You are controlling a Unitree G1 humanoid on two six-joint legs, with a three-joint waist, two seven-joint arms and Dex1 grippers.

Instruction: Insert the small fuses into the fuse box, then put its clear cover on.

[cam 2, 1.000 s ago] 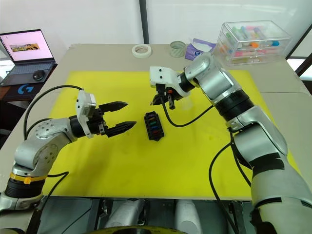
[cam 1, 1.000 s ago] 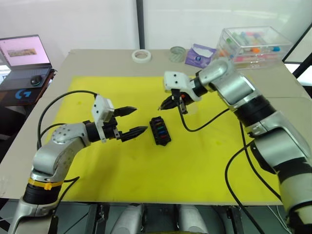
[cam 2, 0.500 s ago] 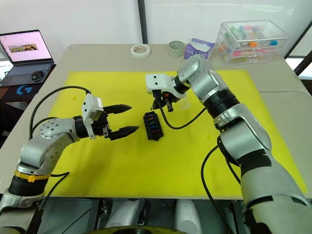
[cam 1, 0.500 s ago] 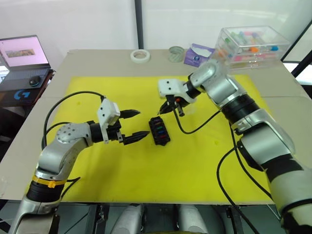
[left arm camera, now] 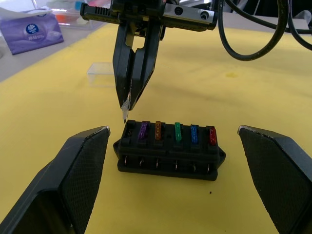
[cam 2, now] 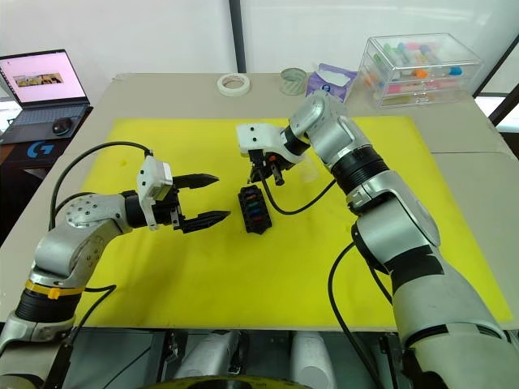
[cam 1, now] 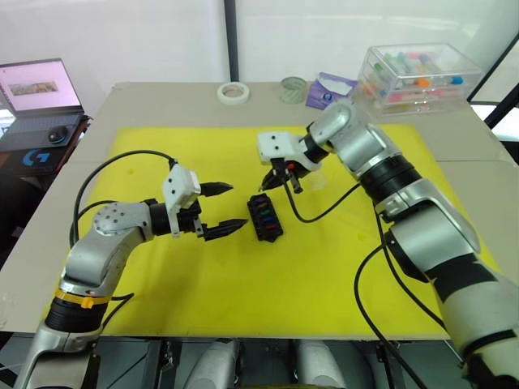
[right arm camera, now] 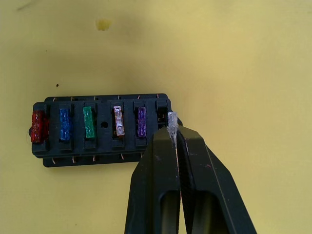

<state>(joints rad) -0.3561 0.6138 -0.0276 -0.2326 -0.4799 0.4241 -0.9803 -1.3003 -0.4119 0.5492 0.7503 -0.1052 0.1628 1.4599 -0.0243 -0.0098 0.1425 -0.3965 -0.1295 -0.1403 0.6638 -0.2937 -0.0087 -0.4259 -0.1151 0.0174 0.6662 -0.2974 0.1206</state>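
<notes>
The right end effector (right arm camera: 174, 134) is pinching a clear, perhaps greyish, fuse (right arm camera: 172, 120) between closed fingers, just above the empty end slot of the black fuse box (right arm camera: 100, 127). Five fuses are sitting in its other slots. The left end effector (cam 1: 223, 209) is hovering wide open and empty beside the box. The clear cover (left arm camera: 103, 74) is lying beyond the right end effector.

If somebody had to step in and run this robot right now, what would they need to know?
Right gripper: shut on a clear fuse, poised over the fuse box's one open end slot.
Left gripper: open, holding nothing, beside the box.
Done: purple, orange, green, blue and red fuses seated.
Left: seat the clear fuse, then fit the clear cover, which lies on the yellow mat behind the box.
</notes>
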